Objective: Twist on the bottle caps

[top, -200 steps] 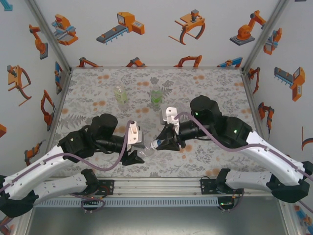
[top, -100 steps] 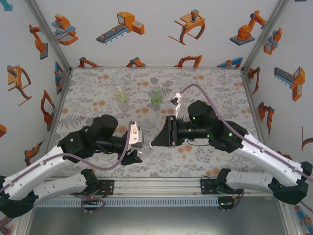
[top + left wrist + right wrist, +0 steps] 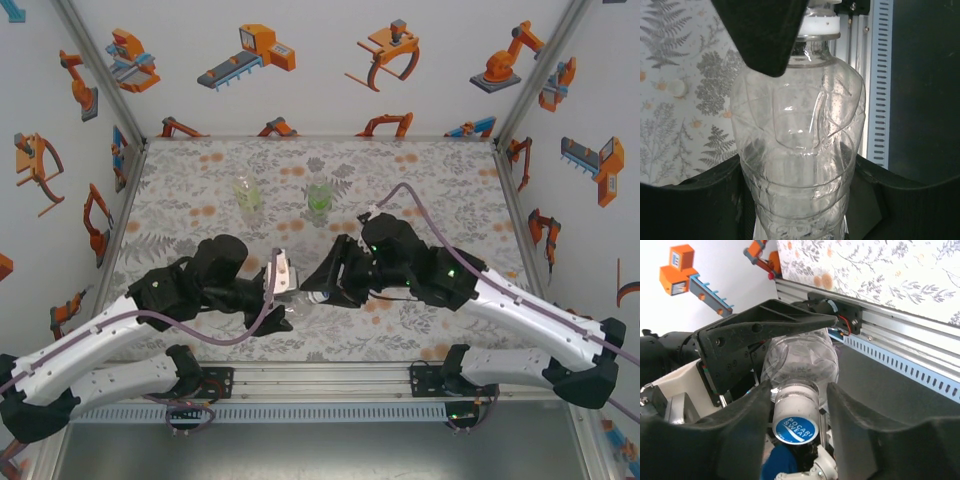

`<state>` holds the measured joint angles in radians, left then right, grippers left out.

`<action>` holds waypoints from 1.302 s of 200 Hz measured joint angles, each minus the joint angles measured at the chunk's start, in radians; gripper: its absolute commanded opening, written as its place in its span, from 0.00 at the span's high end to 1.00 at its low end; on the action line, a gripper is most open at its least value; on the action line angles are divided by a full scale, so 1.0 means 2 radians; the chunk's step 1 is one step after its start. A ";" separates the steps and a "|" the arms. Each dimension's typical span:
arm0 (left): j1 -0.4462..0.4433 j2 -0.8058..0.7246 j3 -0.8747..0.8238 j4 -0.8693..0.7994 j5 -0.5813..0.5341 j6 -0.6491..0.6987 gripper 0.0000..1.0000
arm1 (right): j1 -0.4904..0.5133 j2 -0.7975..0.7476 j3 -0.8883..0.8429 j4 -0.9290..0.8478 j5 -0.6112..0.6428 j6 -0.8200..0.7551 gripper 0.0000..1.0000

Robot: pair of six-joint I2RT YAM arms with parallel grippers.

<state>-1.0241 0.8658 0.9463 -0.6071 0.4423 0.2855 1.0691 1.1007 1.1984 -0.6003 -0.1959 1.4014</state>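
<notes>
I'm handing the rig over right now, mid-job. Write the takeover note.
Left gripper: shut on the colourless bottle.
Right gripper: open, jaws astride the blue-topped cap sitting on that bottle's neck; how tight it is cannot be seen.
Yellowish bottle and green bottle stand at the far side, tops too small to judge.
A pale cap lies loose on the table.
To do: finish this cap, then check the other two.

Right end effector looser around cap
</notes>
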 measured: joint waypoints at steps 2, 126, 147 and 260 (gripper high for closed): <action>0.000 -0.001 0.000 0.002 0.001 0.000 1.00 | 0.000 0.000 0.002 -0.002 0.001 -0.003 0.38; -0.002 -0.039 0.001 0.037 0.039 0.003 1.00 | -0.007 -0.035 0.096 -0.020 -0.046 -0.483 0.25; -0.002 -0.038 0.001 0.034 0.049 0.002 1.00 | -0.007 -0.036 0.104 -0.022 -0.093 -0.607 0.26; -0.002 -0.034 0.010 0.026 0.067 -0.012 1.00 | -0.007 -0.011 0.104 -0.023 -0.218 -0.907 0.44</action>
<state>-1.0271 0.7979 0.9672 -0.5545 0.5762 0.2611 1.0554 1.0786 1.4067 -0.6464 -0.6319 -0.4129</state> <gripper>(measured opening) 0.550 0.578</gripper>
